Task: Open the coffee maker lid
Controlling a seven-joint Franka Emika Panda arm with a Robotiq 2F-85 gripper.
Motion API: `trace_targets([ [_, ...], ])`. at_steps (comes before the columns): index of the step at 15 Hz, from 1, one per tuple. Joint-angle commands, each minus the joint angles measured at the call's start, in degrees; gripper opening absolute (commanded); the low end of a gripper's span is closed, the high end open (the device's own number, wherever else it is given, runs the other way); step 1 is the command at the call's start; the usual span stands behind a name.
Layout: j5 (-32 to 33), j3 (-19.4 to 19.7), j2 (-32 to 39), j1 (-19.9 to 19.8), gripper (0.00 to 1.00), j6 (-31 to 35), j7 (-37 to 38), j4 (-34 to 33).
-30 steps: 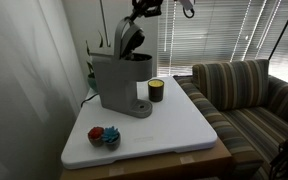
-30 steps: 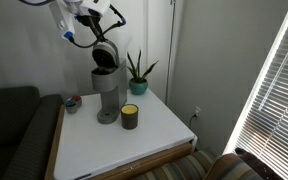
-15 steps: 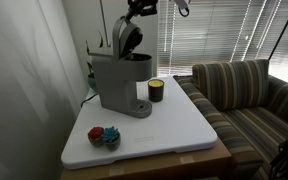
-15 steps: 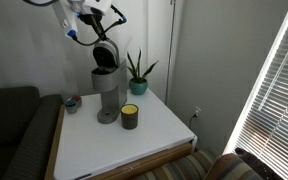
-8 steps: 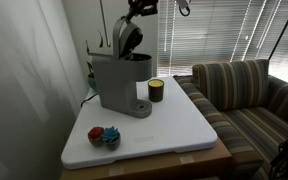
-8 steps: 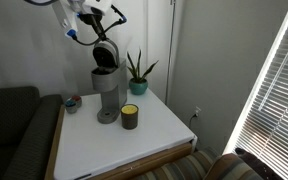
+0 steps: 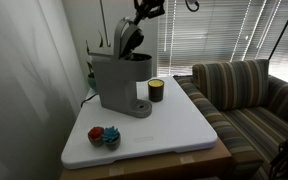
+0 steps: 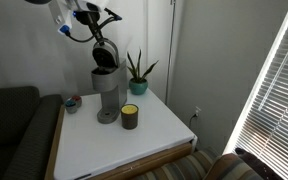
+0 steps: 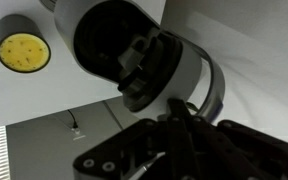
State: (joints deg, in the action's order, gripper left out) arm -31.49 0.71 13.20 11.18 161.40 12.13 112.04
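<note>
The coffee maker (image 7: 119, 82) stands left of centre in an exterior view, with the small cup (image 7: 156, 91) just beside its base. Its lid (image 7: 129, 38) is tipped up almost upright, its long edge running top to bottom. The gripper (image 7: 149, 9) hangs at the frame's top edge, just above and right of the lid's upper rim; I can't see whether they touch. In the wrist view the jaws are closed. The lid looks fully raised, so I'd guess only a pull-away is left.
</note>
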Motion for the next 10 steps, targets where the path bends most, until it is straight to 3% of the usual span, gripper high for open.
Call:
trace_targets([
  [1, 9.98, 0.02, -4.06, -1.63, 0.00, -4.45, 7.31, 3.75],
  [6, 23.00, 0.91, -7.60, -2.08, 0.00, -8.90, 15.90, 4.36],
  [10, 27.20, -0.22, -11.08, -3.31, 0.00, -16.43, 16.73, 3.87],
])
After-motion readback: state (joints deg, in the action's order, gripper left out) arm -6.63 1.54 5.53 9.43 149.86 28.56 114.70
